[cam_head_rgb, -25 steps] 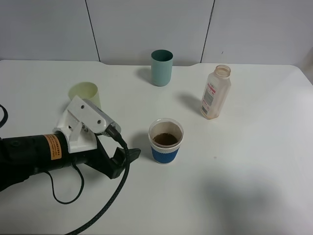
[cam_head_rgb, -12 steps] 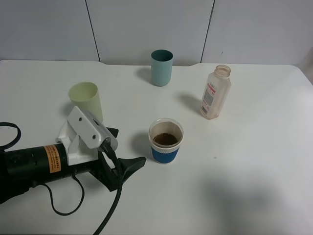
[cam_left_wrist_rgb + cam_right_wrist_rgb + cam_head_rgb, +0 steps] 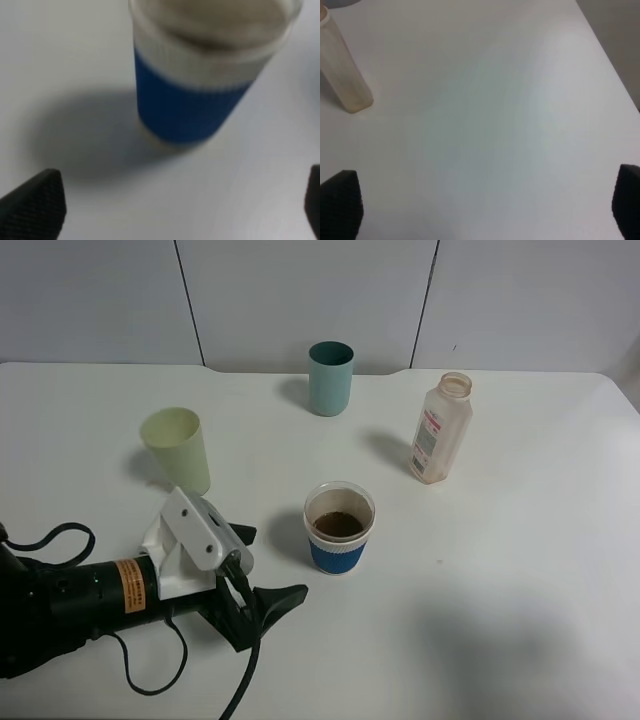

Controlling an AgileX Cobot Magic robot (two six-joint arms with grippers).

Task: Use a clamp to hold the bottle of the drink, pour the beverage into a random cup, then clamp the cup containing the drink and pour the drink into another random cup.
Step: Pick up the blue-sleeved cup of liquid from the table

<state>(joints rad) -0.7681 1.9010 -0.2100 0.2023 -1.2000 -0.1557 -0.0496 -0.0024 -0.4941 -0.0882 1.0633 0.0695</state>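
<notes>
A paper cup with a blue sleeve stands mid-table and holds brown drink. My left gripper is open just left of it, low over the table and apart from it. In the left wrist view the cup stands blurred ahead of the two black fingertips. An uncapped, nearly empty clear bottle stands upright at the right. It also shows in the right wrist view. My right gripper is open over bare table and out of the high view.
A teal cup stands at the back centre. A pale yellow-green cup stands at the left, behind my left arm. The arm's black cable trails to the front edge. The white table ends at the right.
My left arm has slid toward the table's front and a little right. Its jaws have spread and now point at the blue-sleeved cup. The cups and the bottle have not moved.
</notes>
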